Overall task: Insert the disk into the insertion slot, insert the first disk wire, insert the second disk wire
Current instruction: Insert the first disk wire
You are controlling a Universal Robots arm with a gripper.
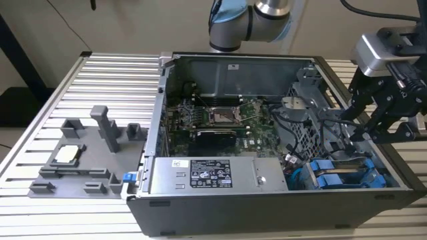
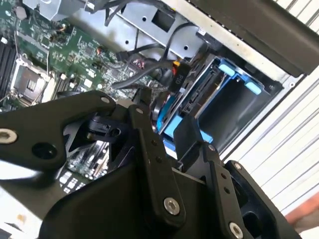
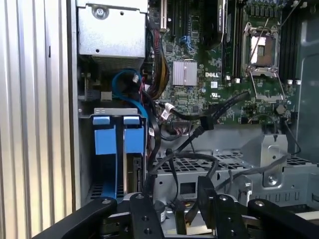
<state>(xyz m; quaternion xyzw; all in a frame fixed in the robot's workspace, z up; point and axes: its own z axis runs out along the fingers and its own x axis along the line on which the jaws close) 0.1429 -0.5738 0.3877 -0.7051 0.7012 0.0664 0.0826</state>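
First wrist view: nearest, the gripper [image 3: 172,193] is seen partly open, and nothing is held in it. Just past it, two blue frames are counted, set side by side in the grey drive cage. The disk [image 3: 133,142] is seen seated in the insertion slot [image 3: 115,111], so that step is judged done. One black plug [image 3: 207,121] is seen hanging loose over the green board [image 3: 199,92], so the two wire steps are judged left. Farthest, one grey power box [image 3: 112,30] is seen.
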